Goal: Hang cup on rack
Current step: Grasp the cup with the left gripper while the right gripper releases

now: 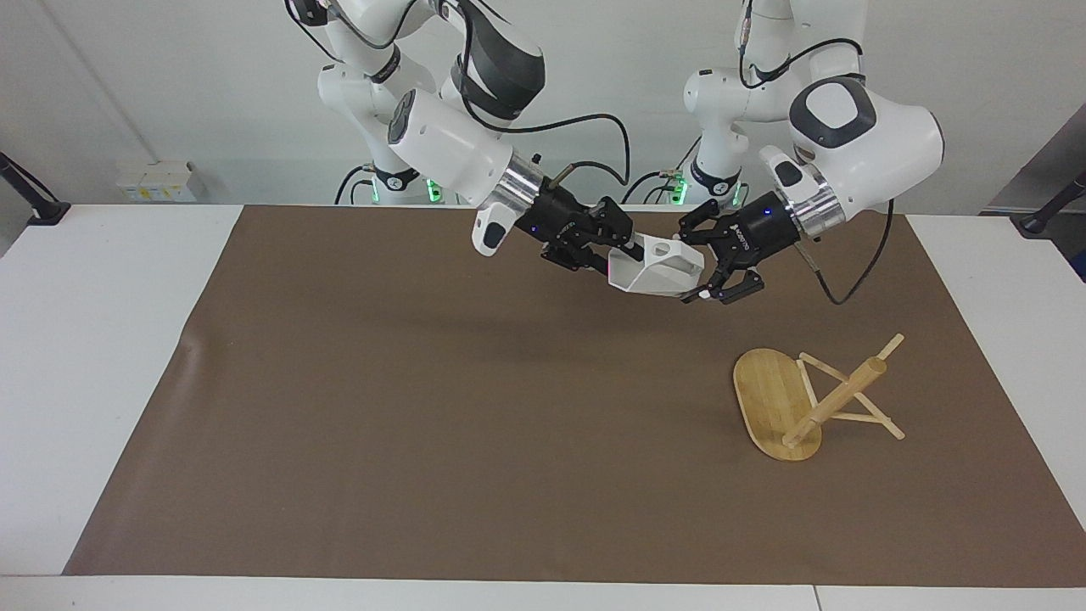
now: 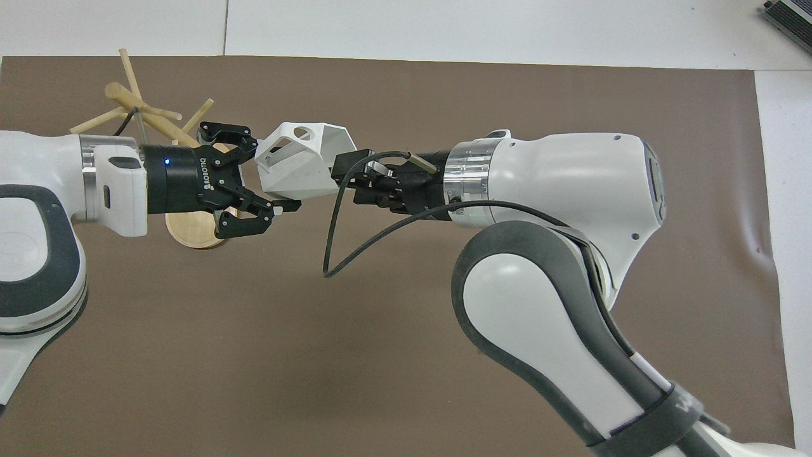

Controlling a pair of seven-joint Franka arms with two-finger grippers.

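Observation:
The white faceted cup (image 1: 657, 270) (image 2: 295, 162) hangs in the air over the brown mat, tilted, between my two grippers. My left gripper (image 1: 696, 263) (image 2: 269, 171) is shut on its handle end. At the cup's rim, my right gripper (image 1: 626, 244) (image 2: 346, 178) stands open, its fingers spread at the rim without gripping it. The bamboo rack (image 1: 836, 399) (image 2: 146, 117) stands upright on the mat, toward the left arm's end of the table and farther from the robots than the cup, its oval base (image 1: 772, 403) lying flat.
A brown mat (image 1: 424, 382) covers most of the white table (image 1: 85, 339). A black cable (image 2: 330, 241) loops down from the right wrist under the cup's rim end.

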